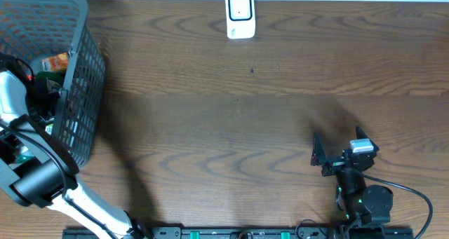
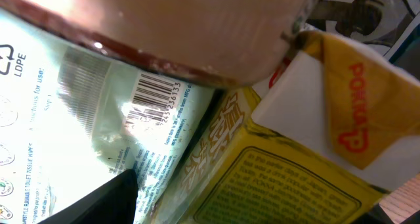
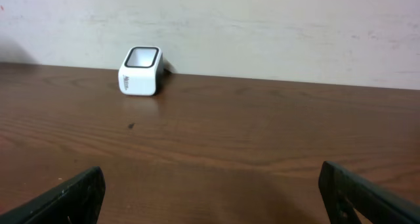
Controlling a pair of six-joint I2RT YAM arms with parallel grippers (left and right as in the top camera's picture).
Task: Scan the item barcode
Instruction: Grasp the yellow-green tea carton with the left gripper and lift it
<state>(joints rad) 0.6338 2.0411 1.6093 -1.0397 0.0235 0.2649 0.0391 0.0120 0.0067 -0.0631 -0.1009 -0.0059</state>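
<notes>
Crinkly pack by left end effector, grip unclear; right end effector agape, empty.

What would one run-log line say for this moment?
left arm: in basket | wipes pack: barcode showing | right tool: open, empty | scanner: at far edge

Overhead: straight down on the whole table, scanner at twelve o'clock, basket at nine. Left wrist: right up against a barcoded pack inside that basket. Right wrist: low from five o'clock, facing the same scanner, well off.
</notes>
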